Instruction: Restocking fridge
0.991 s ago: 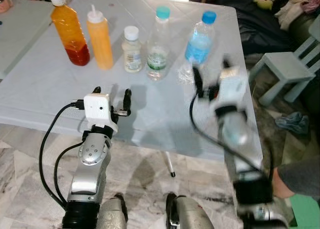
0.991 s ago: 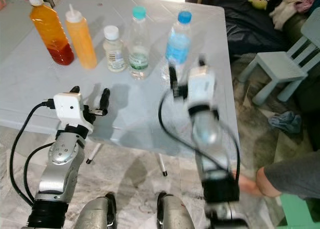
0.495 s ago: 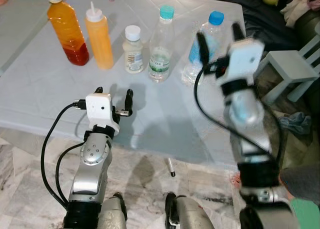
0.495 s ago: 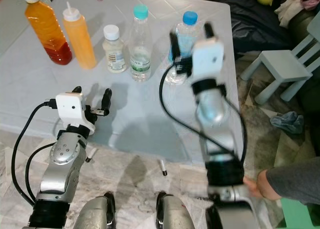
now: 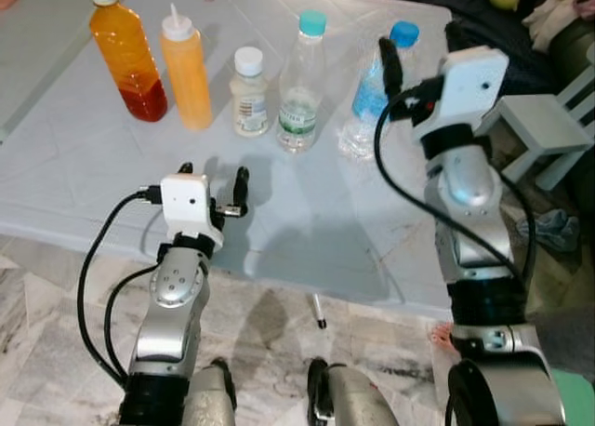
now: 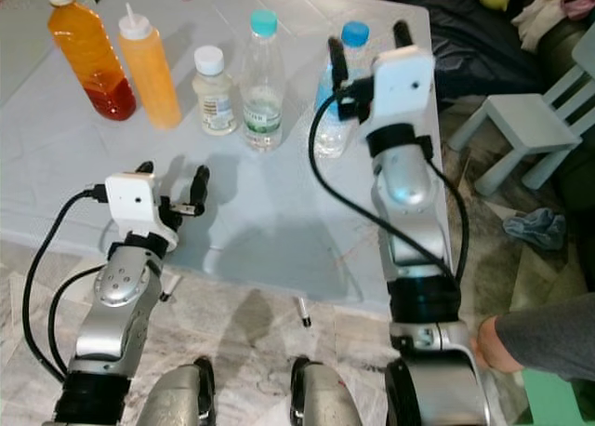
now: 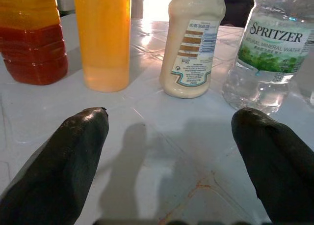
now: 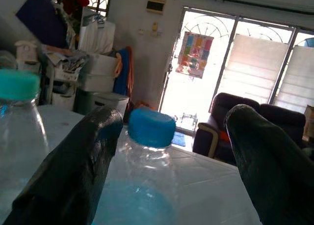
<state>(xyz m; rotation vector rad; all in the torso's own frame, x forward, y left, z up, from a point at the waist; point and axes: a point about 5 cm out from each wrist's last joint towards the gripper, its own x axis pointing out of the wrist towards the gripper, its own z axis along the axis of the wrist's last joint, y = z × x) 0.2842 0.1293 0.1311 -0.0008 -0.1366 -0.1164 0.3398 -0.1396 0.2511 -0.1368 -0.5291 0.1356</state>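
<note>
The right claw (image 5: 416, 45) is hovering open around the clear plastic blue-capped bottle (image 5: 372, 91) near the surface's (image 5: 93, 156) right edge; the left claw (image 5: 212, 177) is resting open at the front edge.

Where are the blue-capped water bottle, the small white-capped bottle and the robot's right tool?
blue-capped water bottle (image 5: 371, 93), left eye view, on its blue label.
small white-capped bottle (image 5: 248, 105), left eye view, on its body.
right tool (image 5: 420, 37), left eye view, between its fingertips.

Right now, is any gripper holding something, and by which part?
Nothing is held. The right gripper is open around the blue-capped clear plastic bottle; the left gripper is open.
</note>
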